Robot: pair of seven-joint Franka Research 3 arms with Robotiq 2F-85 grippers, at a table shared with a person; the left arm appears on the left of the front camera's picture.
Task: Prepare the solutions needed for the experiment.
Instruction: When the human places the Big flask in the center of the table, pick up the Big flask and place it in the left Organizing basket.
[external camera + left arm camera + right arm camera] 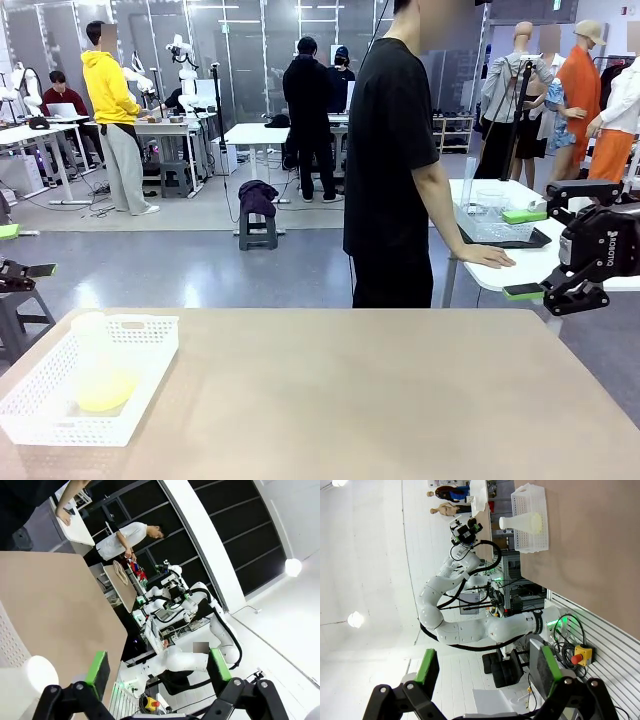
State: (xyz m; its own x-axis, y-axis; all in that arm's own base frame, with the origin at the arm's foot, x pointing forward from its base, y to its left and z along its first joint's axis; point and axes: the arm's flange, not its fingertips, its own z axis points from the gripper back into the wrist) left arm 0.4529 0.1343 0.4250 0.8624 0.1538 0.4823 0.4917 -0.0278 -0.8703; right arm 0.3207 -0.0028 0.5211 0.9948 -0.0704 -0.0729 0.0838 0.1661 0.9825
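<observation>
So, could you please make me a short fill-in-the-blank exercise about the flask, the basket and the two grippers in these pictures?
1. The conical flask stands inside the white ____.
2. The liquid in the flask is pale ____.
3. The jaws of the right gripper are ____, holding nothing.
4. The basket sits at the table's ____ side in the front view.

Missing words: basket; yellow; open; left
</observation>
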